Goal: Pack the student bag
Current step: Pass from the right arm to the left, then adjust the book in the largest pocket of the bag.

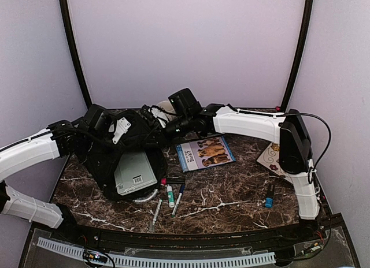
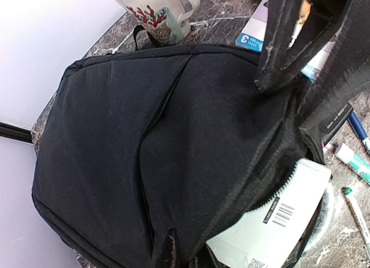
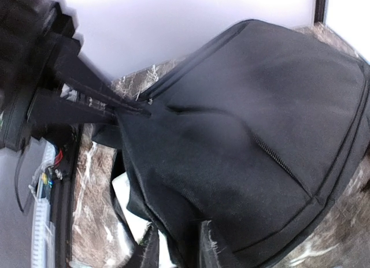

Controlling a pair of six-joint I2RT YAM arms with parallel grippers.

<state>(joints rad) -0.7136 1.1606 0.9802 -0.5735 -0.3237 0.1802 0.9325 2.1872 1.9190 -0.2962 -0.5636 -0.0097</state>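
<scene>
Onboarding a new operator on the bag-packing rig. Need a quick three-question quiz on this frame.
1. True or false: the flat white box with a barcode label sits in the open mouth of the large black fabric student bag.
2. Which stands behind the bag, near the back wall? A) white ceramic mug with red coral print B) green glass bottle C) steel stapler
3. Fill in: the thin blue-covered book lies on the dark marble table to the bag's ___ (robot's side).
Key: 1 true; 2 A; 3 right.
</scene>
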